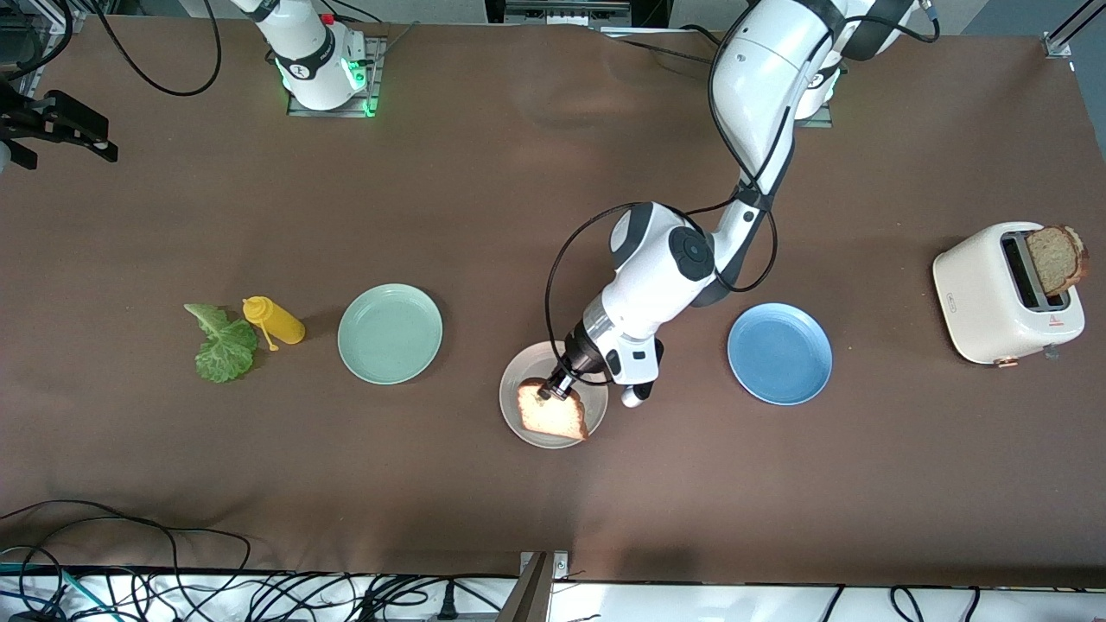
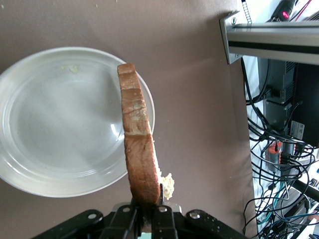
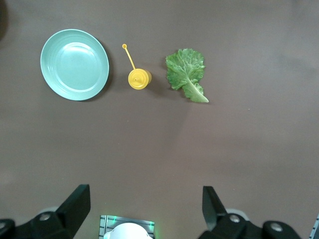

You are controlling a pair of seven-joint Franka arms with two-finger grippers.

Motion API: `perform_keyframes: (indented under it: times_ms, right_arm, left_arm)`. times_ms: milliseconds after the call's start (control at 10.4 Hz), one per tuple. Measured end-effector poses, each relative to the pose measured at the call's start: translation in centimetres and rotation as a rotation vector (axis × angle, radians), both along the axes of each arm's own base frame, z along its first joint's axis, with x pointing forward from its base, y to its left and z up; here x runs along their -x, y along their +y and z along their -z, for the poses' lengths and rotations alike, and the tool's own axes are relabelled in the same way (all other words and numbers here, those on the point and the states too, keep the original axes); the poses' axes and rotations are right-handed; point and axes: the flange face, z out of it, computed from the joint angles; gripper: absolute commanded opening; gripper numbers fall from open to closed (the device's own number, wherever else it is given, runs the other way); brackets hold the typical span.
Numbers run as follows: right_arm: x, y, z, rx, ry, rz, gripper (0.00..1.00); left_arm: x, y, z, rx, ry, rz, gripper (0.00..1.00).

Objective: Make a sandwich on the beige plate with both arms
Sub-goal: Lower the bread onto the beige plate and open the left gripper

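Front view: left arm is reaching from its base down to the beige plate (image 1: 527,389), which is sitting mid-table, nearer the camera than both bases. Left gripper (image 1: 553,390) is hanging over the plate, clenched on a toast slice (image 1: 550,413); the slice is hovering over the plate's camera-side half. Blue plate (image 1: 779,353) is lying beside the beige plate toward the left arm's end. Toaster (image 1: 1002,294) is standing farther out toward that same end, with a second slice (image 1: 1056,257) sticking up out of its slot. Mint plate (image 1: 390,333) is lying beside the beige plate toward the right arm's end, then a yellow bottle (image 1: 275,321) standing upright, then a lettuce leaf (image 1: 222,344) just beside the bottle. Right arm is waiting: only its base shows, and the right gripper (image 1: 56,130) is hovering high near the table edge at its own end.

Left wrist view: fingers (image 2: 162,219) are pinching the slice (image 2: 138,144) by one end, edge-on, over the plate's (image 2: 55,124) rim. Crumbs are lying on the plate and beside the slice.

Right wrist view: right gripper (image 3: 144,209) is released, fingers spread wide, holding nothing. Under it: mint plate (image 3: 75,63), bottle (image 3: 139,78), leaf (image 3: 187,73), all apart on the table.
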Motion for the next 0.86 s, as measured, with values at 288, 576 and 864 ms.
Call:
perform_keyframes:
  times_ms: [288, 576, 864]
  right_arm:
    - [-0.1, 0.9, 0.5, 0.001, 0.025, -0.018, 1.00]
    - [-0.6, 2.4, 1.6, 0.013, 0.050, -0.049, 1.00]
    - [-1.1, 3.6, 2.6, 0.015, 0.076, -0.071, 1.00]
  left_arm:
    - [0.3, -0.5, 0.3, 0.002, 0.006, -0.001, 0.00]
    - [0.4, -0.6, 1.8, -0.008, 0.022, 0.000, 0.00]
    - [0.5, -0.5, 3.0, -0.018, 0.033, -0.001, 0.17]
